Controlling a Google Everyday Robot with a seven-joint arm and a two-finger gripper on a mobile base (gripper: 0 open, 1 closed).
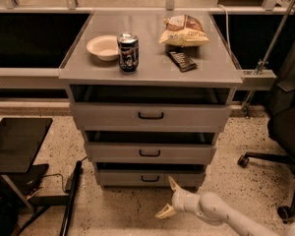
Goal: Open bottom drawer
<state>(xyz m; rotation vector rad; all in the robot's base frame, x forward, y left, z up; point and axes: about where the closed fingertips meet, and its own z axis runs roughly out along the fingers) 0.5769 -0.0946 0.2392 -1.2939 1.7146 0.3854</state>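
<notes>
- Target: the bottom drawer [120,178] is the lowest of three grey fronts on the cabinet, close to the floor, with its small black bar handle [150,178] at centre. We judge it shut or nearly so, with only a dark gap showing above its front.
- Position of the gripper [167,197]: we find it low in front of the cabinet, just right of and below the handle, on a pale arm that enters from the lower right. Its jaws are spread apart and grasp nothing. The upper fingertip [172,182] lies over the drawer front, and we cannot tell whether it touches.
- Step in hand: reaching the handle. We advise shifting the gripper left and slightly up until the bar sits between the fingers, closing fully on it, then pulling straight outward, level with the floor, so the drawer does not bind.
- We take care not to catch the middle drawer [118,153] directly above. The top drawer [108,116] is well apart from the work.
- Containers: we cannot see into any of the three drawers. The bowl [102,47] on the cabinet top [152,70] appears empty.
- Beside the bowl stands a can [128,52], upright. Further right lies a snack bag [183,31], with a dark wrapped bar [182,61] just in front of it.
</notes>
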